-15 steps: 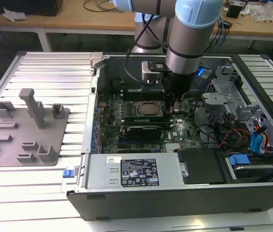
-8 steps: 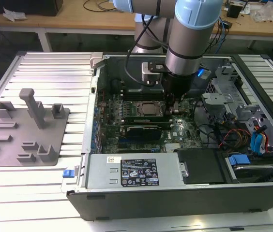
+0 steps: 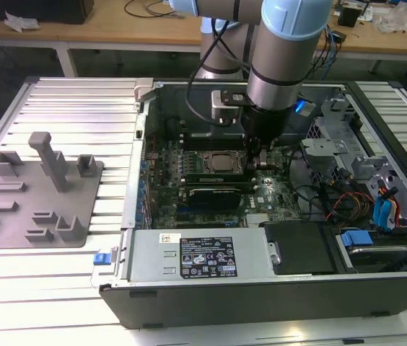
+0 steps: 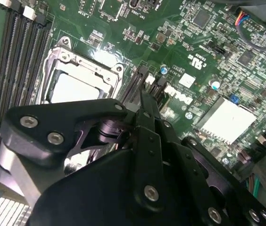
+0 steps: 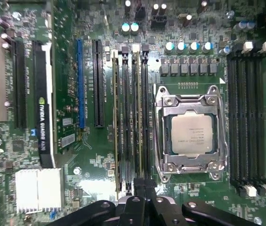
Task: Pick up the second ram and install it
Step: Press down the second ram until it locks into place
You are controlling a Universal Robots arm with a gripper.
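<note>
My gripper [image 3: 259,160] reaches down into the open computer case [image 3: 261,303], just beside the processor socket [image 3: 221,162]. Its black fingers are shut together, and the tips [image 5: 139,184] rest at one end of the memory slots. The second ram [image 5: 135,117] shows edge-on as a thin green stick standing in a slot, running away from the fingertips. Another stick [image 5: 116,117] stands in a slot close beside it. In the second wrist view the gripper [image 4: 145,100] narrows to a point right at the slot ends.
A grey holder tray [image 3: 37,194] lies on the ribbed table at the exterior view's left. On the board are a wide black card [image 5: 43,103], a silver heatsink [image 5: 37,188] and more black slots [image 5: 246,117] beyond the socket [image 5: 192,134]. A drive cage [image 3: 326,144] and cables crowd the case's right side.
</note>
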